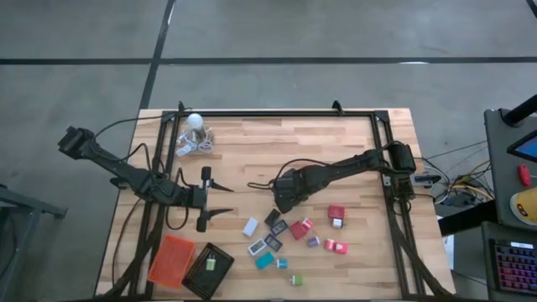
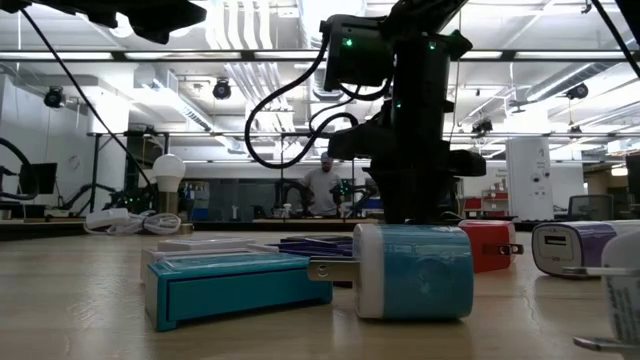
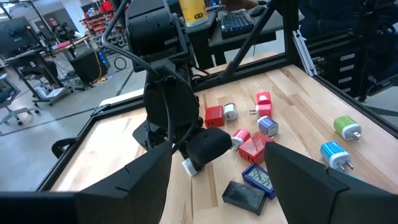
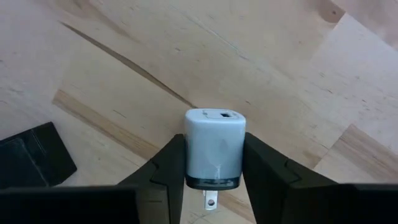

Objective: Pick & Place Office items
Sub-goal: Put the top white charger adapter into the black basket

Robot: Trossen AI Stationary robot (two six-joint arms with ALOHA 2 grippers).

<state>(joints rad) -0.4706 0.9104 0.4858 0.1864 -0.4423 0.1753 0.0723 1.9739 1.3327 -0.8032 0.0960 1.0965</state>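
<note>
White charger (image 4: 215, 148) clamped between right gripper (image 4: 214, 163) fingers just above the table (image 1: 336, 159) centre, beside the scattered pieces, left gripper (image 1: 220, 195) spread wide, holding nothing, near trays (image 1: 190, 264).

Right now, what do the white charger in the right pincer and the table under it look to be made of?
The white charger, clamped in the right pincer, looks like smooth moulded plastic: rounded corners, a soft sheen, and a metal-looking prong at its base. The table looks like light butcher-block wood: joined strips with visible grain and seams, matte finish.
</note>
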